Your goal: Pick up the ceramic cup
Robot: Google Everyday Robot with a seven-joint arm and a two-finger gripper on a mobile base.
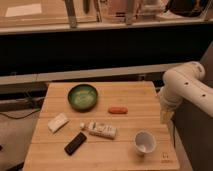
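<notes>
Light wooden slat table (140,95) in front of a dark wall, with stuff spread out pretty loosely on it. I'd guess that's so each item has free room around it.

Going from the left:
- flat white rectangular block (58,122)
- black rectangular handset-looking thing (75,143) near the front edge
- wide, shallow dark green bowl (83,96) further back
- white packet lying on its side (99,129)
- small orange oblong item (118,110)

Then there's the small white ceramic cup (144,141). It stands upright with its mouth up, near the front right corner and well apart from everything else.

The gripper (166,116) hangs off the white arm (182,82) at the table's right edge. It points down and sits behind and to the right of the cup, near it but not touching. Honestly can't tell whether it's spread or closed. The cup obviously isn't in it, so to me the grab hasn't started.
</notes>
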